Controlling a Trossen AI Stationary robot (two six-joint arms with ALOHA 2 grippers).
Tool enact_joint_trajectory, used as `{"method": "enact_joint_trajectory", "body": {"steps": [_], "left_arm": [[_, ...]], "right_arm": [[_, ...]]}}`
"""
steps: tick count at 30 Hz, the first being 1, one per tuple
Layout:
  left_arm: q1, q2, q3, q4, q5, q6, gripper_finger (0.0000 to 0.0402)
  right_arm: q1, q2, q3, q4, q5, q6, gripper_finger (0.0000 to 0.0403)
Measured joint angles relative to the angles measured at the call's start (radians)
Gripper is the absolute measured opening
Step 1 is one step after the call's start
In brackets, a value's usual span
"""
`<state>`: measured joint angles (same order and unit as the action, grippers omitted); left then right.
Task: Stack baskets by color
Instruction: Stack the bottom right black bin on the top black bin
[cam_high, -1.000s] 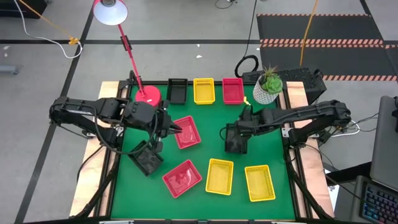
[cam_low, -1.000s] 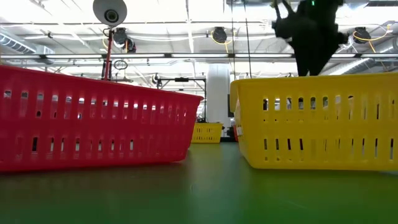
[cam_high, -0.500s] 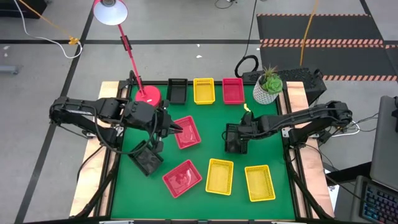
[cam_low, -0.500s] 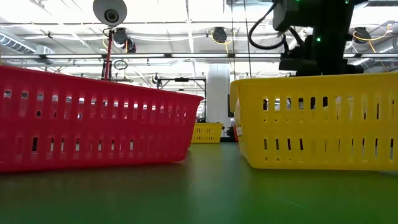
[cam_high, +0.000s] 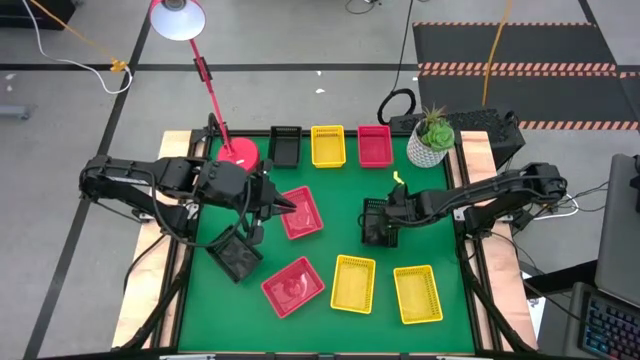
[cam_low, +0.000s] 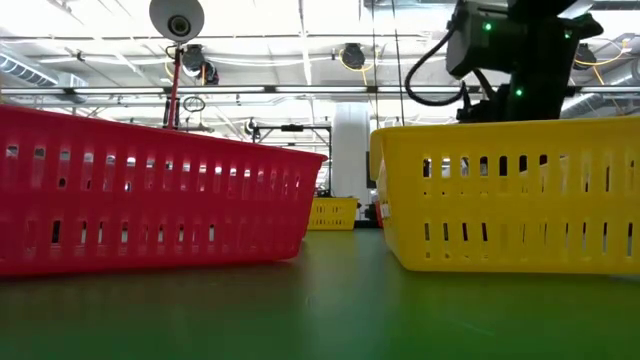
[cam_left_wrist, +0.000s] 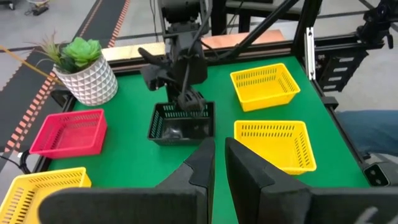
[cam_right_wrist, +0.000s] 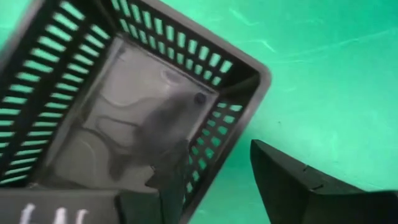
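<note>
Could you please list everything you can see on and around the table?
Black baskets: three; back row, left front, middle right.
Yellow baskets: three; one back row, two front right.
Red baskets: three; back row, middle left, front.
Lamp: one, red base, back left.
Plant pot: one, white, back right.
Table: one, green top.
Left gripper: dark, over the middle red basket's edge.
Right gripper: dark, open, astride the middle black basket's wall.

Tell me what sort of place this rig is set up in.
Probably a lab or workshop hall: a bare grey floor with hazard-striped mats, ceiling beams and strip lights over an open room, and a green-topped table in a metal frame.
</note>
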<state>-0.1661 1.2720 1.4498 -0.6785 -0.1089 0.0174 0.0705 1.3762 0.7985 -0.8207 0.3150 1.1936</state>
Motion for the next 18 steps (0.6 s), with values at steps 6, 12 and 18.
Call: {"method": "enact_joint_trajectory", "body": {"steps": [6,12,18], "left_arm": [[0.0,0.0,0.0,0.001,0.0,0.0,0.0042],[0.0,0.0,0.0,0.001,0.0,0.0,0.0042],[0.0,0.0,0.0,0.001,0.0,0.0,0.0042]], "right_arm": [[-0.018,0.0,-0.007,0.002,0.002,-0.02,0.0111],[-0.025,0.0,-0.007,0.002,0.002,-0.045,0.0062],[-0.025,0.0,-0.007,0.006,0.003,-0.073,0.0025]]}}
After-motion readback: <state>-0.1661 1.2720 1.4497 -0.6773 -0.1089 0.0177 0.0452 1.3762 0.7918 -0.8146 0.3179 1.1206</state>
